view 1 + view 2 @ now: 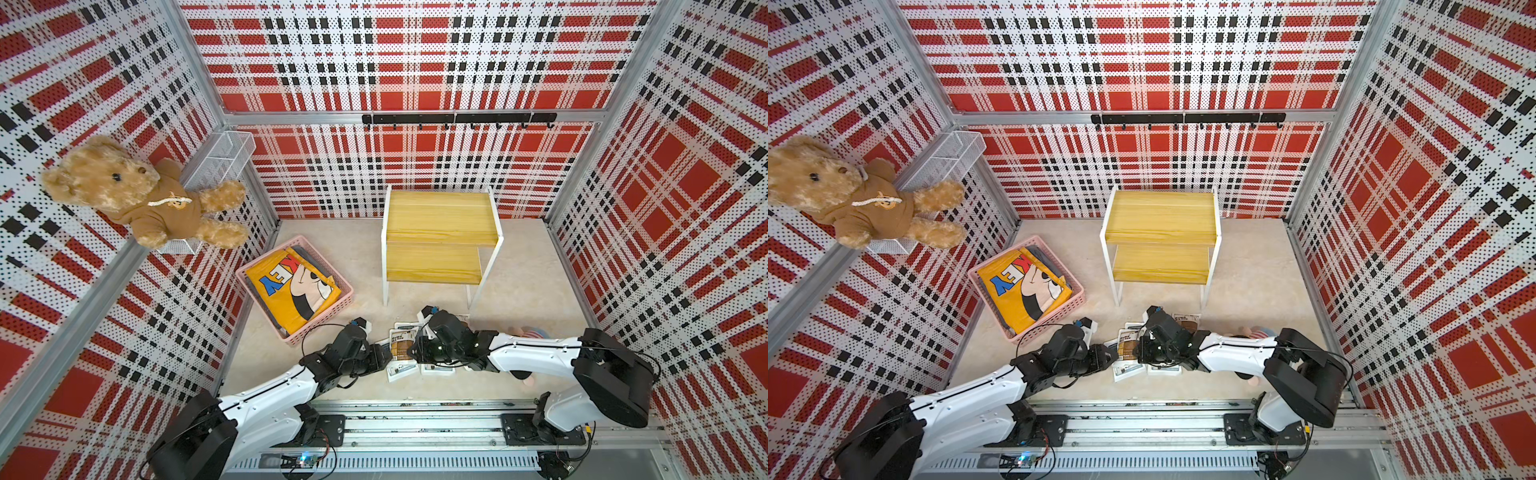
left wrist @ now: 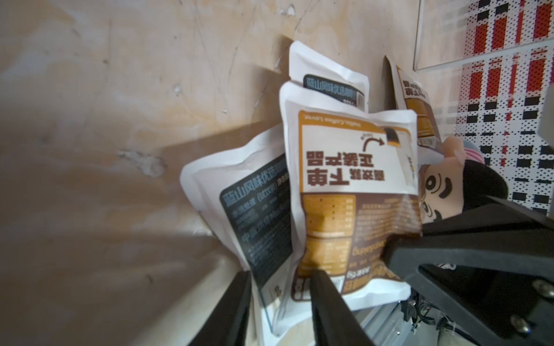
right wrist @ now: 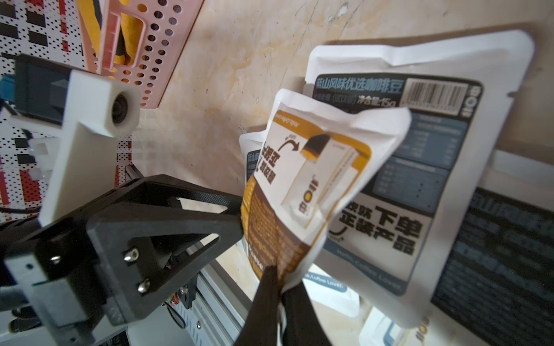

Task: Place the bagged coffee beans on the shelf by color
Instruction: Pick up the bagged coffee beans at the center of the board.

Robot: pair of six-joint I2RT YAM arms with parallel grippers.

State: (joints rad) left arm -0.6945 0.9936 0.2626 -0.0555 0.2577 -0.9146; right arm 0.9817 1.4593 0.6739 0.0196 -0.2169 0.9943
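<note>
The bagged coffee beans lie in a loose pile on the floor near the front, between my two arms. My right gripper (image 3: 277, 275) is shut on the bottom edge of a brown-orange pouch (image 3: 314, 179) (image 2: 344, 179) and holds it up off the pile (image 1: 401, 345). My left gripper (image 2: 281, 278) is open, and its fingers straddle the corners of that pouch and of a dark grey pouch (image 2: 254, 215). More grey pouches (image 3: 419, 149) lie flat beneath. Another brown-orange pouch (image 1: 1185, 322) lies behind the right wrist. The shelf (image 1: 440, 216) (image 1: 1160, 216) stands at the back with both boards bare.
A pink basket (image 1: 268, 254) holding a yellow cartoon cloth (image 1: 291, 286) sits left of the shelf. A plush doll (image 1: 528, 332) lies under the right arm. A teddy bear (image 1: 137, 195) and a white wire basket (image 1: 224, 158) hang on the left wall. The arms' rail (image 1: 415, 428) runs along the front.
</note>
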